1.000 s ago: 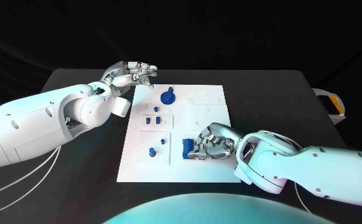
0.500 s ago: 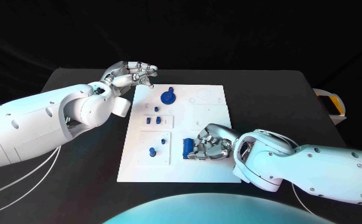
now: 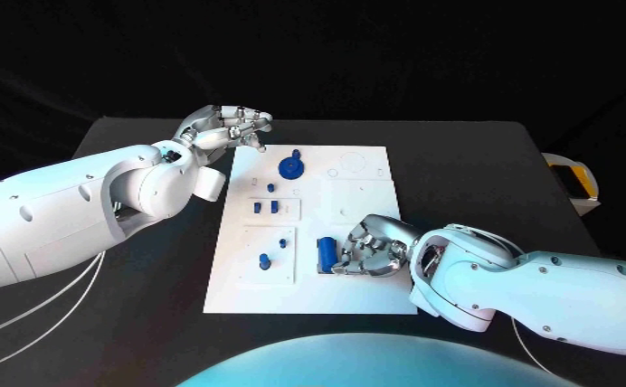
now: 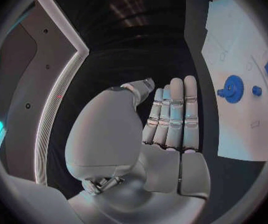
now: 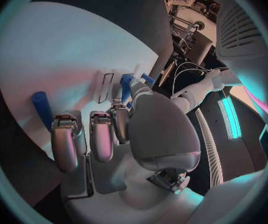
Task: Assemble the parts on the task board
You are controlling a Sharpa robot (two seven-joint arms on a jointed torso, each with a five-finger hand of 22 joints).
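Right hand (image 3: pixel 368 254) is curled over the blue block (image 3: pixel 327 253) at the near edge of the task board (image 3: pixel 359 197); whether it grips, I can't tell. Confirm the pinch and keep the block upright. Left hand (image 3: pixel 230 127) is released, holding nothing, off the far-left corner.

The head camera looks steeply down on the task board (image 3: pixel 313 224) at mid-frame. Each wrist camera sits close behind its own hand, sharing that board (image 4: pixel 242 84) (image 5: pixel 53 59).
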